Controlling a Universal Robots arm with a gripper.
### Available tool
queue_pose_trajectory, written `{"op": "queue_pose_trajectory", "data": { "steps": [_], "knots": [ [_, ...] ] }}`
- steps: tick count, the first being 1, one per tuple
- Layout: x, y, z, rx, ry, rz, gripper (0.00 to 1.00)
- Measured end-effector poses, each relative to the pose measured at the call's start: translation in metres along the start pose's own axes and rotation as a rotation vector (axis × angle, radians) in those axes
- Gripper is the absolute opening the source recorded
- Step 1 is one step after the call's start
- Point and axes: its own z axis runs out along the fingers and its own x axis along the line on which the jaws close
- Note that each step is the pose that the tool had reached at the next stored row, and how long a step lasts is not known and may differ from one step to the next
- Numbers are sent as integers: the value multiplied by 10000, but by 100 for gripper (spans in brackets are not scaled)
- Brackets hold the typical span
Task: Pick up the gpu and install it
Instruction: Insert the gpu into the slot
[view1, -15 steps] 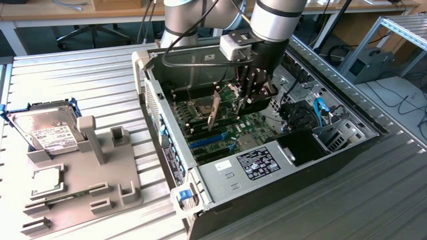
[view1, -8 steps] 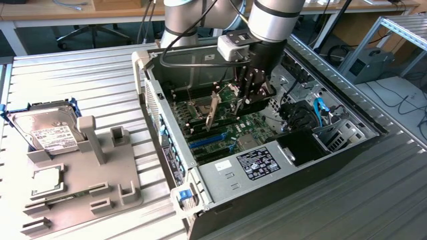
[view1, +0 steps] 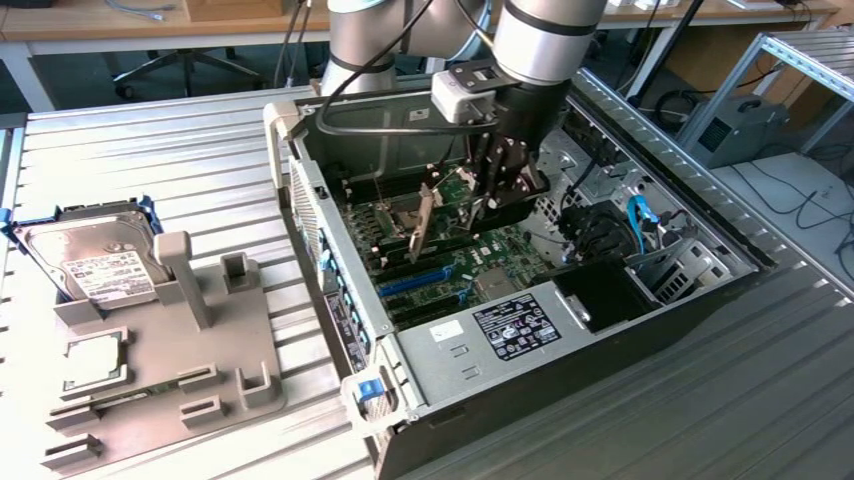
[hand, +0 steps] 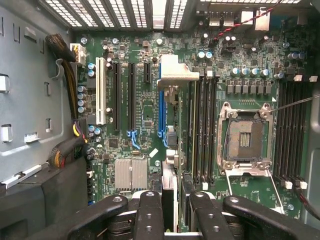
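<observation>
On the exterior view's left, well away from my pincer, a silver hard drive with a white label (view1: 91, 262) leans in the grey plastic holding fixture (view1: 200, 375) that lies on the ribbed metal table (view1: 147, 160). Just in front of the drive, a small square silver processor chip (view1: 94, 362) rests flat in the same fixture.

Moving right, the open black and grey computer case (view1: 574, 340) lies on its side, its green motherboard (view1: 447, 250) facing up. My black pincer (view1: 497, 195) hangs inside the case over that board, clamped on the gpu (view1: 424, 222), a thin flat expansion card with a narrow silver bracket (hand: 174, 70) at its end. The card stands on edge between my fingers (hand: 150, 215), tilted slightly, its lower edge close above the board. In the wrist view the card runs straight out from my pincer, lined up beside the blue expansion slot (hand: 161, 107); I cannot tell whether it touches the slot.

To one side of the card lie the black memory slots (hand: 202, 130) and the open metal processor socket (hand: 246, 137). Toward the exterior view's right of my pincer sit bundled cables (view1: 607, 235) and, nearer the camera, the grey power supply with its black label (view1: 514, 328).
</observation>
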Motion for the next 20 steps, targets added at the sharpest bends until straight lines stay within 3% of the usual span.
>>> {"op": "queue_pose_trajectory", "data": {
  "steps": [20],
  "knots": [
    [-1,88,7,0,0,-1,26]
  ]
}}
